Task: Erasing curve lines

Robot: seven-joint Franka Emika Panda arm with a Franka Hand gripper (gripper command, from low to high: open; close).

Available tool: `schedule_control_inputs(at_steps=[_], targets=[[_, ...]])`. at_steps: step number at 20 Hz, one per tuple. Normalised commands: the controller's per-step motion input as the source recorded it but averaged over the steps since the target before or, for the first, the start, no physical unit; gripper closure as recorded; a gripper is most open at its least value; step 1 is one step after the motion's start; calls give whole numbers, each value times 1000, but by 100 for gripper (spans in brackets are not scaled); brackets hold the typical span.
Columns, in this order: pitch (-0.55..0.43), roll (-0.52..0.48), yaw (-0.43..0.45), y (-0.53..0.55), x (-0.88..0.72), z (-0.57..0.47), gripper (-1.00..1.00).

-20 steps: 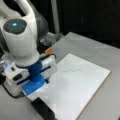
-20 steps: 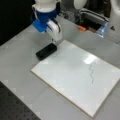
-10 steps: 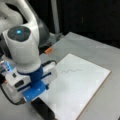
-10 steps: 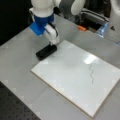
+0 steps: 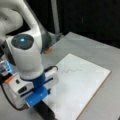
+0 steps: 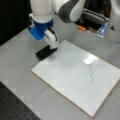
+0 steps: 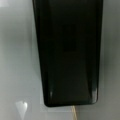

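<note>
One change, small: the gripper (image 6: 53,46) has settled slightly lower over the eraser (image 6: 46,52) in the last second. The eraser itself, the board and the line have not shifted.

- Meaning for the task: work stands at the pick-up of the eraser. No wiping shows, and the line is whole.
- Eraser: black block lying flat on the table (image 6: 20,50), just off the board's corner at 10 o'clock in a front view. It fills the wrist view (image 7: 67,50). In a front view (image 5: 46,110) it sits at 6 o'clock, under the arm.
- Gripper: at the eraser's right end, fingertips well above the block. The fingers are spread, not pinching it, though none show in the wrist view.
- Board (image 6: 70,72): white, flat, all four edges free in a front view. Its near corner lies just beside the eraser.
- Line (image 6: 91,73): one thin wavy squiggle toward the board's 3 o'clock side, well apart from the gripper. It also shows in a front view (image 5: 71,71), near the board's 11 o'clock corner.
- Open room: bare board surface lies between the eraser and the line, with grey table around the board on every side.
- Clutter: an orange item (image 6: 81,28) at 1 o'clock, off the board.
</note>
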Motion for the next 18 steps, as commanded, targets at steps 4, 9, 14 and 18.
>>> schedule_control_inputs(at_steps=[4,9,14,18], targets=[[66,-19,166,-168,107,-60,-100],[61,-23,172,-212,78,-48,-100],[32,-1,164,-165,106,-82,-100],[6,24,112,-100,125,-74,-100]])
